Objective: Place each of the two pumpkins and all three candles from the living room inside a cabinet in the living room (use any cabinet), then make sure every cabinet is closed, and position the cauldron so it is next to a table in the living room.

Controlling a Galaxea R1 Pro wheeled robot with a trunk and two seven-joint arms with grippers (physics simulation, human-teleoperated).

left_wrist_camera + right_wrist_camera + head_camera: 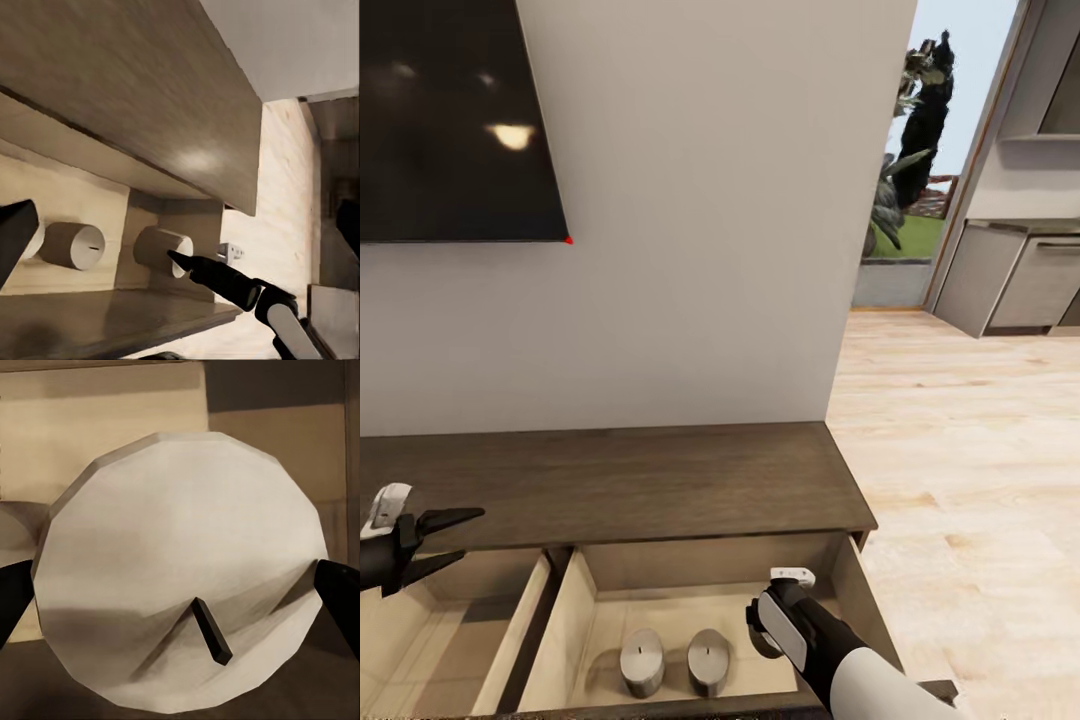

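Observation:
The dark-brown cabinet (660,480) stands against the wall with both of its pale drawers pulled out. Two grey-white candles (642,660) (708,660) stand upright side by side in the right drawer. My right wrist (788,620) reaches down into that drawer beside them. My right gripper (180,600) is shut on a third candle (180,532), a black finger against each side of it and its wick facing the camera. The left wrist view shows that candle (161,251) with a right finger (217,276) at its rim. My left gripper (470,535) hangs open over the left drawer. Pumpkins, cauldron and table are out of view.
The left drawer (450,630) shows a bare beige floor. A dark TV screen (450,120) hangs on the wall above the cabinet. Light wood floor (960,480) runs right to an opening with grey kitchen cupboards (1020,280) and plants outside.

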